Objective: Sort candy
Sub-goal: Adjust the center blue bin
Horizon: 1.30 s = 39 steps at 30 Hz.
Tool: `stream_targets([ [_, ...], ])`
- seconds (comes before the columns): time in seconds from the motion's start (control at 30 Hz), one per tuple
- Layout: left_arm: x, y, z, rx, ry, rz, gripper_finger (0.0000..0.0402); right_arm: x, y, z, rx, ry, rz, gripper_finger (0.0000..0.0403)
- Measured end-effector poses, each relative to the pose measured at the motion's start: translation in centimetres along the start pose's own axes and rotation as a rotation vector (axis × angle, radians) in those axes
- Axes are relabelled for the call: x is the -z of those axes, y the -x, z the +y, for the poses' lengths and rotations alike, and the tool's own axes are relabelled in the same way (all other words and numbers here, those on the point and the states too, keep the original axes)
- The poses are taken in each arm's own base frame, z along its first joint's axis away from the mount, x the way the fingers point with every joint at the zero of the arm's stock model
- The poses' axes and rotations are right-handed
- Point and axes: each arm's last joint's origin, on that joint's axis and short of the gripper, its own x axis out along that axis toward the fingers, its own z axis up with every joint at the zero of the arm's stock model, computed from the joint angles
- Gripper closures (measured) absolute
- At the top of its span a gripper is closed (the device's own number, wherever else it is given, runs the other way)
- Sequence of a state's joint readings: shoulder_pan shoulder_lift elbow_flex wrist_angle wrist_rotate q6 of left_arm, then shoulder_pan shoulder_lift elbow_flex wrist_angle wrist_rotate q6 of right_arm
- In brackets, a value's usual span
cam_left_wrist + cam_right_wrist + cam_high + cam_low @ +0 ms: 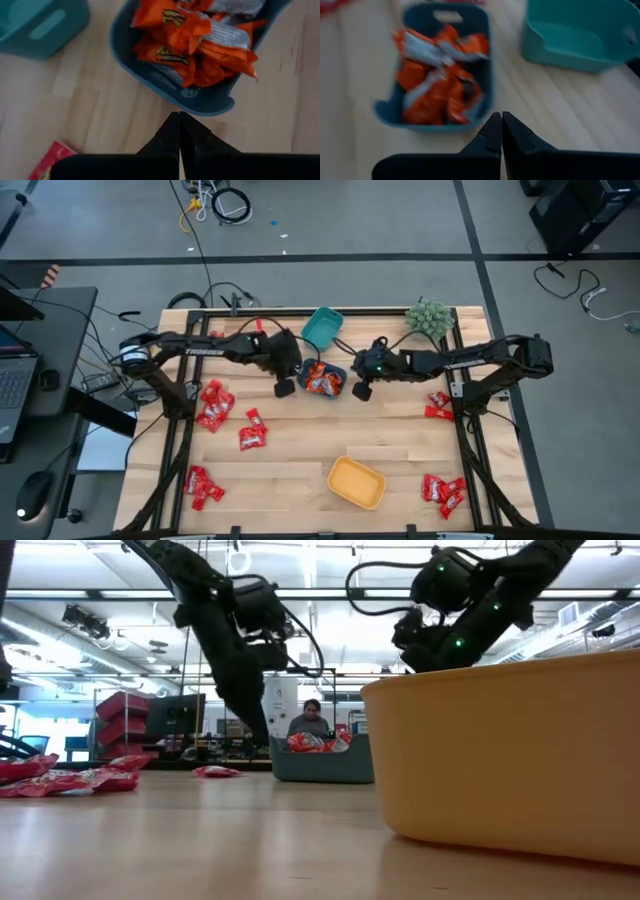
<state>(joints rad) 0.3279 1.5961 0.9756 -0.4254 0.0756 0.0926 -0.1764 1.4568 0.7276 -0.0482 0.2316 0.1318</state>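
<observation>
left gripper (285, 388) held at 9 o'clock of dark bin (338, 379), fingers pressed together, nothing gripped. right gripper (362, 392) at bin's 3 o'clock, likewise closed, nothing held. orange candy (321, 380) piled inside bin; red candy (213, 406) scattered on table (300, 450).

White lettering runs along the left arm (205, 350) in the high view; it reads "TROSSEN". Dark logo marks with yellow letters sit on the orange candy (192, 47) wrappers in the dark blue bin (200, 97); not legible.
</observation>
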Motion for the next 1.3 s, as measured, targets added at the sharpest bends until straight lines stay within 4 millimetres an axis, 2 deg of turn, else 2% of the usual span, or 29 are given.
stream_targets([
  [0.13,-0.7,-1.7,0.5,-0.014,-0.045,-0.067,0.0402,-0.5,1.1,0.0,0.021,0.017,0.071,0.0402],
  [0.3,-1.6,-4.7,0.8,0.046,-0.113,-0.176,0.0402,-0.4,3.4,0.3,0.014,-0.009,0.134,0.0402],
  [0.43,-2.2,-6.5,1.1,0.046,-0.133,-0.251,0.0402,-0.7,5.1,0.4,-0.003,-0.038,0.109,0.0402],
  [0.57,-3.7,-7.0,1.3,0.048,-0.171,-0.35,0.0402,-1.4,5.3,0.6,-0.029,-0.032,0.035,0.0402],
  [0.7,-5.1,-6.3,1.3,0.033,-0.205,-0.436,0.0402,-2.0,3.7,0.0,-0.044,0.001,0.0,0.0402],
  [0.87,-5.0,-4.2,1.6,0.024,-0.201,-0.48,0.0402,-2.5,2.0,-2.0,-0.081,-0.012,-0.026,0.0402],
  [1.07,-2.3,-1.8,2.3,0.04,-0.129,-0.606,0.0402,-3.3,0.0,-4.5,-0.096,-0.048,0.012,0.0402],
  [1.3,1.2,-0.3,2.1,0.03,-0.088,-0.687,0.0402,-2.7,-3.1,-5.0,-0.132,-0.052,0.139,0.0403],
])
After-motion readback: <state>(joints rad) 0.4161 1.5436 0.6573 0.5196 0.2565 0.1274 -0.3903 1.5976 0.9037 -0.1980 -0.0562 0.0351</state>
